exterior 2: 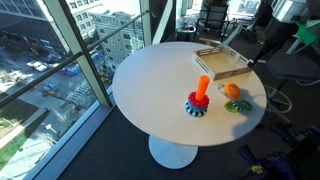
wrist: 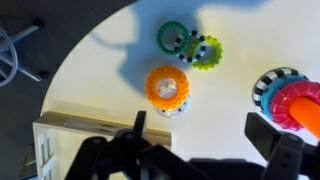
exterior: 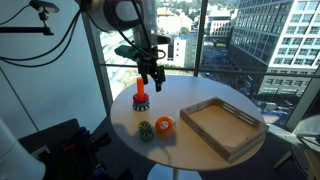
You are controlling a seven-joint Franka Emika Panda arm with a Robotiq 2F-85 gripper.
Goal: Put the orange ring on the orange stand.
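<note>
The orange ring (wrist: 167, 87) lies tilted on the white round table, resting partly on a small whitish ring (wrist: 176, 108). It also shows in both exterior views (exterior: 164, 124) (exterior 2: 231, 91). The orange stand (wrist: 296, 103) stands at the right edge of the wrist view, a striped ring round its base. It also shows in both exterior views (exterior: 140, 95) (exterior 2: 201, 95). My gripper (wrist: 200, 135) (exterior: 151, 78) is open and empty. It hovers above the table between the ring and the stand, touching neither.
A wooden tray (exterior: 222, 128) (wrist: 70, 135) sits on the table beside the ring. A dark green ring (wrist: 172, 38) and a yellow-green ring (wrist: 206, 50) lie together beyond the orange ring. The table edge (wrist: 70, 60) curves past on the left, by a chair's base.
</note>
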